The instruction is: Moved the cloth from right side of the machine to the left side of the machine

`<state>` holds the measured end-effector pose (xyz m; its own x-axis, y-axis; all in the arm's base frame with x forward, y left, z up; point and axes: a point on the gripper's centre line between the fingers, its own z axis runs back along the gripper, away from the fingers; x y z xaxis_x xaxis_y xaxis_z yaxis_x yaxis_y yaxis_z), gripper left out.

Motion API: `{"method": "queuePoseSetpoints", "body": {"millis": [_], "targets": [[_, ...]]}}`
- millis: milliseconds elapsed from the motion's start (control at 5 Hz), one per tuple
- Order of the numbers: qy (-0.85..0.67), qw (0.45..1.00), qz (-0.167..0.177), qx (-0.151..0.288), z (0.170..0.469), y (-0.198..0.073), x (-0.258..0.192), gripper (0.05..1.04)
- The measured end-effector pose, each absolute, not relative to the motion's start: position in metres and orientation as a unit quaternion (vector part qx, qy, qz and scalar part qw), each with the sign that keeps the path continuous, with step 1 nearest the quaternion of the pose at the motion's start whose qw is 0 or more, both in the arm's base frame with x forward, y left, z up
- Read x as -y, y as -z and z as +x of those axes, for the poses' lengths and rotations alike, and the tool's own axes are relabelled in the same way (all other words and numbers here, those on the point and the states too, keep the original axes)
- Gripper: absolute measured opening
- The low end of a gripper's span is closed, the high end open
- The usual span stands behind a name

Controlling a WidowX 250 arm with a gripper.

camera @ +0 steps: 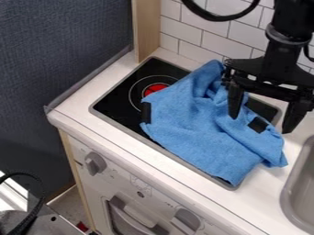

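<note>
My end effector is spread wide over the cloth (light, floppy, I reckon), so I'd pinch the bunched fold.

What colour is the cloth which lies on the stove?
The cloth is blue, best seen in the camera view.

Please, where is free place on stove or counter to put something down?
Free: the stove near the dark wall; the counter along its front; a small patch between cloth and sink. Crowded: the stove's sink-side end, under cloth and pincer.
</note>
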<state>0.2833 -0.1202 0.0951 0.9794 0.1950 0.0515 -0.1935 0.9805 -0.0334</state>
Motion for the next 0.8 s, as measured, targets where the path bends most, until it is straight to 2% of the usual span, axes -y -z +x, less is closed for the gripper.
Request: {"method": "queuePoseSetpoints", "body": {"millis": [200,400,800], "targets": [[-0.101,0.995,-0.005,0.011,0.279,-0.085,0.118,0.999],[-0.145,0.989,0.015,0.001,0.278,-0.081,0.096,0.999],[-0.241,0.971,0.003,0.008,0.285,-0.08,0.017,0.999]]}}
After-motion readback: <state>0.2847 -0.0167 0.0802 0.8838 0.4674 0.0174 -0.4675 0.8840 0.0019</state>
